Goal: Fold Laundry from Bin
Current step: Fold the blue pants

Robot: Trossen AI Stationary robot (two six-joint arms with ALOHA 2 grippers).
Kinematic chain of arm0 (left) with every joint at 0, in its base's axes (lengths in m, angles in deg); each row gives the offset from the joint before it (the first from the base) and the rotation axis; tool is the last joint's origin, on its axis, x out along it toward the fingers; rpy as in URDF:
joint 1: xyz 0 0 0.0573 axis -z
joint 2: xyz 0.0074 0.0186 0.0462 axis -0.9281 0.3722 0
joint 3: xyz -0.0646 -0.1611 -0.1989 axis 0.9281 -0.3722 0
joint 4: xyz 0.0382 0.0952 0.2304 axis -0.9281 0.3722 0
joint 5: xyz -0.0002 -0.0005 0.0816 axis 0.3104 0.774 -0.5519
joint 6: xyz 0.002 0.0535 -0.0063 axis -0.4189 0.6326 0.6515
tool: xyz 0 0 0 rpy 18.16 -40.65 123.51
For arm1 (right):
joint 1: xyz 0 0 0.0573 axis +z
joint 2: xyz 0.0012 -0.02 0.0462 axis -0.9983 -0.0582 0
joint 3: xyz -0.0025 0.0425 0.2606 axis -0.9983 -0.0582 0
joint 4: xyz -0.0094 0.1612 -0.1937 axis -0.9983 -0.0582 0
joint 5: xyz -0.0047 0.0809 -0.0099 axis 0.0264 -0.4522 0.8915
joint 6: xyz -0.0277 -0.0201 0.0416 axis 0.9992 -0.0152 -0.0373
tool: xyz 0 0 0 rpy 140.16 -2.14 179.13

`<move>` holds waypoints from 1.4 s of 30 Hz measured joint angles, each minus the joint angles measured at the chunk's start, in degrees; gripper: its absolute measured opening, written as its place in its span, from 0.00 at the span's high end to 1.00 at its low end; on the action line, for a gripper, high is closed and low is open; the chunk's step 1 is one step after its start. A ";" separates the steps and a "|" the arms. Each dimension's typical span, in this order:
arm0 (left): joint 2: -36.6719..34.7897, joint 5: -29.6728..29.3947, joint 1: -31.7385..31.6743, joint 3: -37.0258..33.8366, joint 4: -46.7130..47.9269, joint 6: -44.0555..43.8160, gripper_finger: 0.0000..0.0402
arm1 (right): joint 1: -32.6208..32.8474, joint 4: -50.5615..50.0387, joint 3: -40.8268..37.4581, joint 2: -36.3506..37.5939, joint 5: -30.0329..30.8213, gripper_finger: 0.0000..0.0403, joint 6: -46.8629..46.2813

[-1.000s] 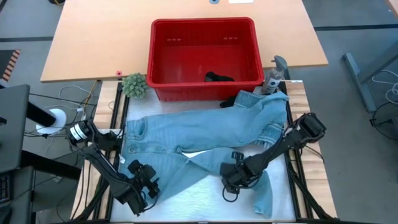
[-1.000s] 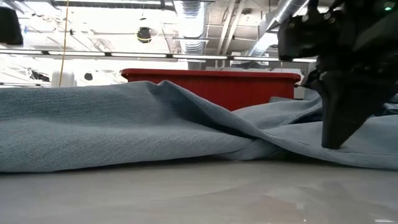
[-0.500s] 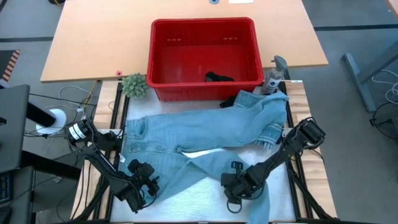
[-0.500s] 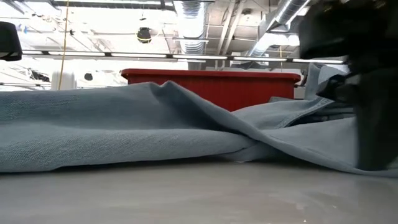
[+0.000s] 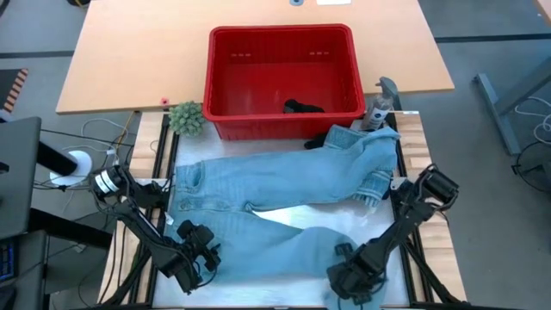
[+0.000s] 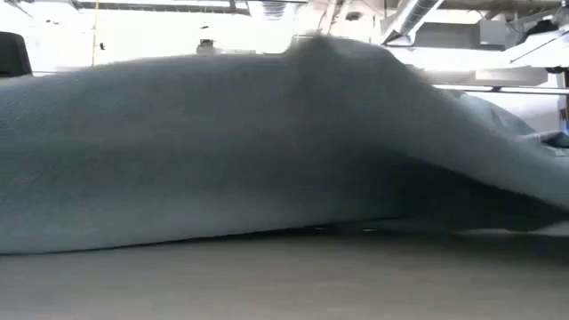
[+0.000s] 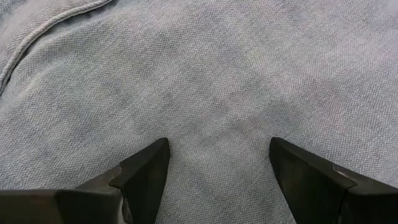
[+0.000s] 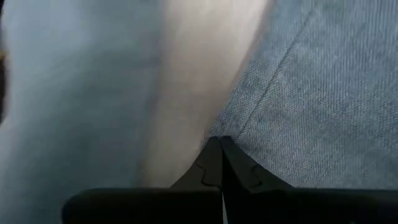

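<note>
Light blue denim jeans (image 5: 275,185) lie spread over the white table, waist at the left. One leg (image 5: 284,250) runs along the near edge toward the right. My right gripper (image 5: 353,282) is shut on that leg near the table's near right corner. My left gripper (image 5: 202,258) stands open over the jeans' near left part (image 7: 217,81), with denim under both fingers. The red bin (image 5: 284,73) stands at the far side with a black garment (image 5: 303,108) inside. In the low view the lifted denim (image 6: 267,142) fills the picture. My right gripper pinches the jeans leg at an edge or fold (image 8: 249,134) between its two shut fingers, coming from above and pointing steeply down. The cloth beside the fingers is raised off the table, and the rest of the leg lies on it. Layers cannot be told. My left gripper: whether its fingertips (image 7: 155,158) touch the denim cannot be told.
A small green plant (image 5: 186,117) stands left of the bin and a grey spray bottle (image 5: 379,103) right of it. More denim and a dark cloth (image 5: 323,138) lie bunched at the far right. Bare white table (image 5: 284,215) shows between the jeans' legs.
My right gripper has gone toward the table's near right corner, rolling its wrist, and stays shut on the jeans leg. The leg, which lay folded across the middle, is now drawn out along the near edge; the waist has stayed in place. The denim now blocks the low view.
</note>
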 joint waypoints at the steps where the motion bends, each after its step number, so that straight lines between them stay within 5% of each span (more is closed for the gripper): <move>1: -0.01 0.24 0.00 -0.18 0.00 -0.02 0.33 | 0.78 -0.43 -0.04 0.00 -2.01 0.95 0.06; 14: -0.02 0.73 0.02 -1.40 0.15 -0.63 0.33 | 7.34 1.16 -0.36 4.62 -22.42 0.93 -1.89; 19: 0.01 0.76 0.05 -1.43 0.09 -0.31 0.33 | 6.39 -0.22 -0.28 14.16 -14.61 0.91 -7.96; 25: 0.03 0.71 0.13 -1.47 0.08 -0.42 0.33 | 6.13 -10.22 -0.22 24.76 1.77 0.90 -27.80; 31: 0.05 0.62 0.13 -1.49 -0.10 -1.52 0.33 | 7.58 -17.22 -0.20 25.98 0.07 0.81 -42.47; 42: 0.09 0.06 0.15 -1.49 -0.46 -1.57 0.33 | 8.47 -21.71 -0.27 23.60 3.67 0.38 -53.21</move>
